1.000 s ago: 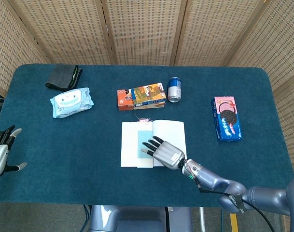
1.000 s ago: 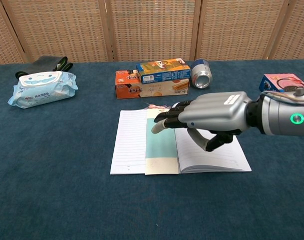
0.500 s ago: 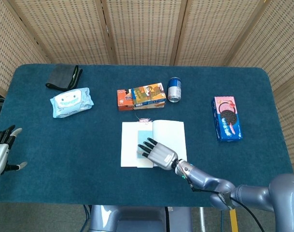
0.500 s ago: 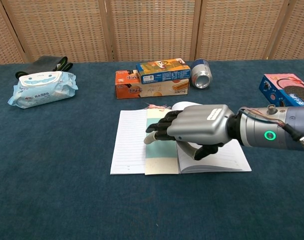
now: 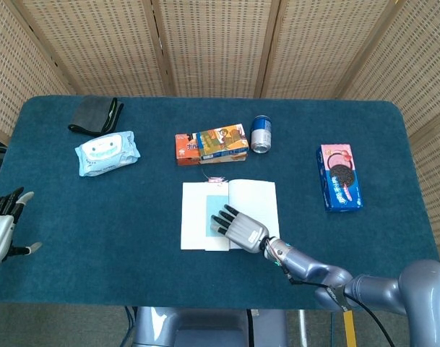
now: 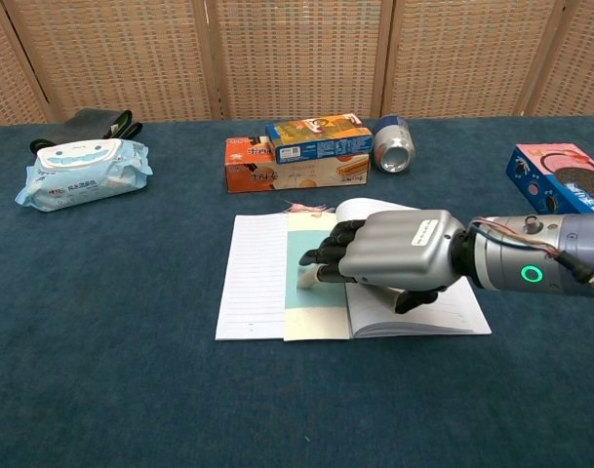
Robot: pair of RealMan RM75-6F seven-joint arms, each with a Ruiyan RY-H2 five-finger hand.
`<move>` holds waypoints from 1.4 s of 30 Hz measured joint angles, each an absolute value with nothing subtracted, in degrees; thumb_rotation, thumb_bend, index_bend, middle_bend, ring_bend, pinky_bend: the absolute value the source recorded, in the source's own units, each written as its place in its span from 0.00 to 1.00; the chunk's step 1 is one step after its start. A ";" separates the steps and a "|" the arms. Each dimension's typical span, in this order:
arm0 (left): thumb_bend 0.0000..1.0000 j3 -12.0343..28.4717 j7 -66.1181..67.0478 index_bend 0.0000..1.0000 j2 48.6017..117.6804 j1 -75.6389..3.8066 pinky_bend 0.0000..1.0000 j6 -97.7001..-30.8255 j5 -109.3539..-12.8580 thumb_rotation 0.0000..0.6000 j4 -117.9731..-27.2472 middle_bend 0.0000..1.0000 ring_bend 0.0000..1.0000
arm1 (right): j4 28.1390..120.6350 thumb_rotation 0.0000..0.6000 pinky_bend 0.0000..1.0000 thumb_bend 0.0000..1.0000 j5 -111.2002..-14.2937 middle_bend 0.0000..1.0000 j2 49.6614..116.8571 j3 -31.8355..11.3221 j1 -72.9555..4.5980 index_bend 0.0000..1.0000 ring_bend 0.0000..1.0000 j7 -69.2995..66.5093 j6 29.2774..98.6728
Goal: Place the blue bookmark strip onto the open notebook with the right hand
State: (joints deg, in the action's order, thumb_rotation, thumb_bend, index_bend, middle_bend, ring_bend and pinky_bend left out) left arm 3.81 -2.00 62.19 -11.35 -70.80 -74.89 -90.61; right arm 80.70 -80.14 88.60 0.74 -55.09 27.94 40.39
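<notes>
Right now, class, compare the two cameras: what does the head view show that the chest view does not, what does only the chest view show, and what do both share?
Only the head view shows the left hand, open, beside the table's left edge, and all four table edges.

Only the chest view shows the green light on the right wrist.

Both show the right hand over the open notebook, where the blue bookmark strip lies, plus the wipes pack, snack boxes, can and cookie box.

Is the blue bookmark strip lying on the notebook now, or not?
On it. The blue bookmark strip lies flat across the open notebook near the spine, with the right hand above it.
</notes>
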 measured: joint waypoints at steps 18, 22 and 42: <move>0.00 3.55 -2.51 0.00 61.94 -11.31 0.00 -70.79 -75.35 1.00 -90.69 0.00 0.00 | 80.92 1.00 0.03 1.00 -77.22 0.00 88.19 0.98 -55.07 0.00 0.00 34.60 39.56; 0.00 3.55 -2.76 0.00 61.86 -11.22 0.00 -70.96 -75.43 1.00 -90.68 0.00 0.00 | 80.76 1.00 0.03 1.00 -76.62 0.00 88.24 0.88 -55.00 0.00 0.00 35.07 39.57; 0.00 3.24 -2.67 0.00 61.90 -11.19 0.00 -70.99 -75.89 1.00 -90.66 0.00 0.00 | 81.98 1.00 0.03 1.00 -77.92 0.00 87.65 0.99 -54.59 0.00 0.00 35.01 40.97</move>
